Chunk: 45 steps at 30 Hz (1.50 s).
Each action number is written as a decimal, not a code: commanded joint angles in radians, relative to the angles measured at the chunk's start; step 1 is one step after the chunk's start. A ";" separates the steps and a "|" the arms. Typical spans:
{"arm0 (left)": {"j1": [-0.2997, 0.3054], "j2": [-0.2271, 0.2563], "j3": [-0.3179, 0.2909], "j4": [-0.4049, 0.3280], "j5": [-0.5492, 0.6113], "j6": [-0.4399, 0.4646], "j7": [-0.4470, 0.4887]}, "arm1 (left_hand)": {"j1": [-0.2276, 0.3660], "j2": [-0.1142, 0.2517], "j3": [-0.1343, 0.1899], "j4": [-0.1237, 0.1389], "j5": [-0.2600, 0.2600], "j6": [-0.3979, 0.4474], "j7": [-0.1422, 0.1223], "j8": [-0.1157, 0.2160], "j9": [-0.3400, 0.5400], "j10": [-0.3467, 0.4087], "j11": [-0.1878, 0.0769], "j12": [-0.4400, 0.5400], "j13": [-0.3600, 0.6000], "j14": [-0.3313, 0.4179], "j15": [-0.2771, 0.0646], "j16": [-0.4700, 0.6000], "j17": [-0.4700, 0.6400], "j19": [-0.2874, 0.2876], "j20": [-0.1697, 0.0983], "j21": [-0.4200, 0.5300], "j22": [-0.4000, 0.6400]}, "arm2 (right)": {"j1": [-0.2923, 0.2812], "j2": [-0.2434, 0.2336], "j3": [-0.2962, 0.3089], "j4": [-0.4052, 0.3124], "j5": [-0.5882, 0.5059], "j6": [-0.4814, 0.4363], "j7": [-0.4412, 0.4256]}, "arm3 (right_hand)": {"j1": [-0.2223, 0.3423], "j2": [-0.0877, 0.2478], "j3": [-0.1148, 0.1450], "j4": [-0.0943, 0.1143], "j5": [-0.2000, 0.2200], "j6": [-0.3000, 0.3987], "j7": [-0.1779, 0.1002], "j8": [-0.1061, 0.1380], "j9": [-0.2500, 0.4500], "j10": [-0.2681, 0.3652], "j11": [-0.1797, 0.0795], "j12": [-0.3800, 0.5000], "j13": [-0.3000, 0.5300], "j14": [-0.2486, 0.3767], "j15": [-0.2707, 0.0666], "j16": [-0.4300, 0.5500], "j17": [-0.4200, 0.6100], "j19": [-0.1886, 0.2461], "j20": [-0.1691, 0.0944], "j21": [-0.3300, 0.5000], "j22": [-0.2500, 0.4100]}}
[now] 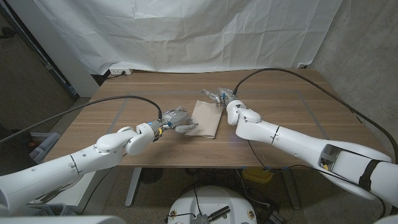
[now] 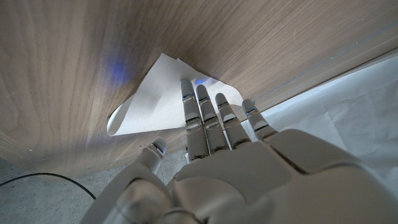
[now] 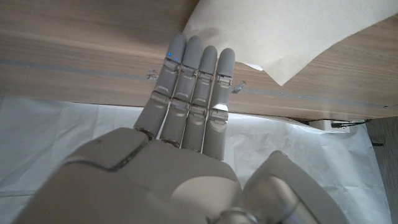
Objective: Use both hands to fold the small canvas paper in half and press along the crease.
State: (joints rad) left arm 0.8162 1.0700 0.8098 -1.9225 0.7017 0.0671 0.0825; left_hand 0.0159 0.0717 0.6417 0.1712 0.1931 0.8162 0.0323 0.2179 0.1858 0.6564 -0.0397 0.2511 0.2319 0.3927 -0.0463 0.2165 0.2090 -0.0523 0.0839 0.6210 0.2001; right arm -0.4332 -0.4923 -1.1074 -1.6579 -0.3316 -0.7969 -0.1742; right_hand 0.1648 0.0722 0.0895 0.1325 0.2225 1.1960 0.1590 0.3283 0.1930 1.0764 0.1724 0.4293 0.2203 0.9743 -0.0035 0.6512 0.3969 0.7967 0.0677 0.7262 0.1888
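Paper [image 1: 206, 118]: one sheet, tan, matte, already doubled over, lying near the middle of the tabletop [image 1: 298, 112] between the two hands. In the left wrist view [image 2: 155, 99] one end shows a soft rounded loop where the layers curve over without lying tight; the opposite corners come to thin points. In the right wrist view [image 3: 280, 37] a pointed corner of the sheet reaches past the fingertips.

Left hand [image 1: 177, 119]: one, pale grey, smooth shell with jointed metal-look fingers [image 2: 208, 118]. Fingers straight and close together, tips laid on the sheet's left edge; nothing is gripped, thumb held off to the side.

Right hand [image 1: 225, 99]: one, same build. Fingers [image 3: 193, 81] straight, side by side, stretched over the wood at the sheet's far right corner; whether the tips touch the sheet I cannot tell. It grips nothing.

Tabletop: one, wood-grain brown, smooth, rectangular. Bare wood lies open on all sides of the sheet, widest toward the left and right edges; the near edge is close to both forearms.

Cloth [image 1: 186, 31]: one white, wrinkled drape hanging behind the far edge.

Cables [image 1: 292, 72]: two, black, one trailing along each arm.
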 commanded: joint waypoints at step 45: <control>-0.027 -0.027 0.004 0.033 0.006 -0.026 -0.003 | -0.002 0.066 -0.006 0.002 0.005 0.002 -0.005 -0.008 0.002 0.000 0.002 -0.010 -0.011 0.007 -0.049 -0.006 -0.008 -0.003 -0.001 -0.001 0.000 | -0.035 -0.014 0.010 0.011 -0.033 0.019 0.060 | -0.062 -0.011 -0.035 0.006 0.018 0.089 0.009 0.018 0.004 0.083 -0.010 0.004 0.002 0.070 -0.010 0.023 0.056 0.064 -0.030 0.031 0.003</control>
State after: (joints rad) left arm 0.7933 1.0501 0.8129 -1.9007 0.7067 0.0464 0.0745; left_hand 0.0159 0.0717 0.6395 0.1734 0.1931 0.8163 0.0322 0.2102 0.1861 0.6565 -0.0397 0.2435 0.2180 0.3927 -0.0463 0.2166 0.1997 -0.0522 0.0841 0.6211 0.2001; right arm -0.4735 -0.5069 -1.0964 -1.6585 -0.3706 -0.7824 -0.1266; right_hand 0.1100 0.0584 0.0593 0.1351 0.2346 1.2738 0.1662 0.3476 0.1951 1.1493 0.1566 0.4360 0.2226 1.0384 -0.0142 0.6686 0.4478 0.8529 0.0394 0.7514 0.1885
